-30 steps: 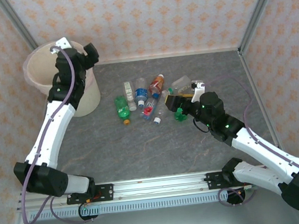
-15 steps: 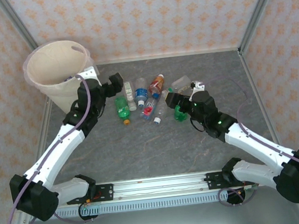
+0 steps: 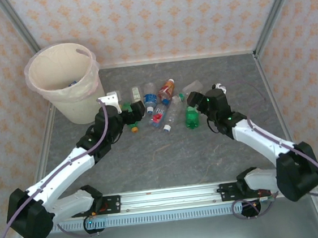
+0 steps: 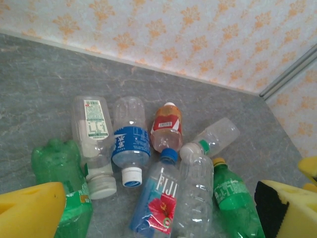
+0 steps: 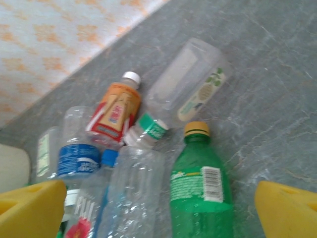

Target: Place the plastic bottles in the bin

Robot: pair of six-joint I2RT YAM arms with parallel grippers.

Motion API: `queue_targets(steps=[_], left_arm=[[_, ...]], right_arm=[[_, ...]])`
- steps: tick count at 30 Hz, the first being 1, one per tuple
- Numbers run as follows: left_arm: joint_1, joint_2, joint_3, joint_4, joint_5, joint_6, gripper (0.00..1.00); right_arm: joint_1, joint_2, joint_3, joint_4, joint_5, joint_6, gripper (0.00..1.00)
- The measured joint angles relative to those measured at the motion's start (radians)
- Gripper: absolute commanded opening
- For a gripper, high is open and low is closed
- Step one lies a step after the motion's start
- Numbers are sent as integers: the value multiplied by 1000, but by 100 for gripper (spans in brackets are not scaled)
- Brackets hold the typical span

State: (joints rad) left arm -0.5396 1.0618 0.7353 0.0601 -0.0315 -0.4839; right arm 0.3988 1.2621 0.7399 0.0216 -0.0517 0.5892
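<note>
Top view, step: both arms reach at the plastic bottles (image 3: 156,105). The left gripper (image 3: 133,115) is at the left edge of the pile, the right gripper (image 3: 193,100) just beside a green bottle (image 3: 191,118). The bin (image 3: 83,104) stands close by on the left.
Left wrist view, fingers: the yellow fingers (image 4: 29,213) are spread wide and hold nothing. A Fiji bottle (image 4: 156,203) lies between them (cap pointing away).
Right wrist view, fingers: the fingers (image 5: 287,213) are wide apart and empty. The green bottle lies between them.
Advice: I think each should straddle only one bottle body, then close.
</note>
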Motion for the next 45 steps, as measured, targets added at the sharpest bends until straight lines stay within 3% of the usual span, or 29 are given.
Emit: queue_targets(steps=[9, 29, 35, 45], left_arm=[[-11, -2, -75, 43, 18, -10, 99], [-11, 23, -77, 77, 29, -52, 99], [-11, 23, -54, 60, 36, -82, 99], [-11, 23, -25, 50, 88, -157, 99]], right_arm=[[-27, 238, 103, -31, -108, 44, 87], [-26, 311, 11, -21, -253, 26, 85], [-25, 331, -3, 16, -273, 9, 71], [-24, 229, -94, 51, -274, 1, 66]])
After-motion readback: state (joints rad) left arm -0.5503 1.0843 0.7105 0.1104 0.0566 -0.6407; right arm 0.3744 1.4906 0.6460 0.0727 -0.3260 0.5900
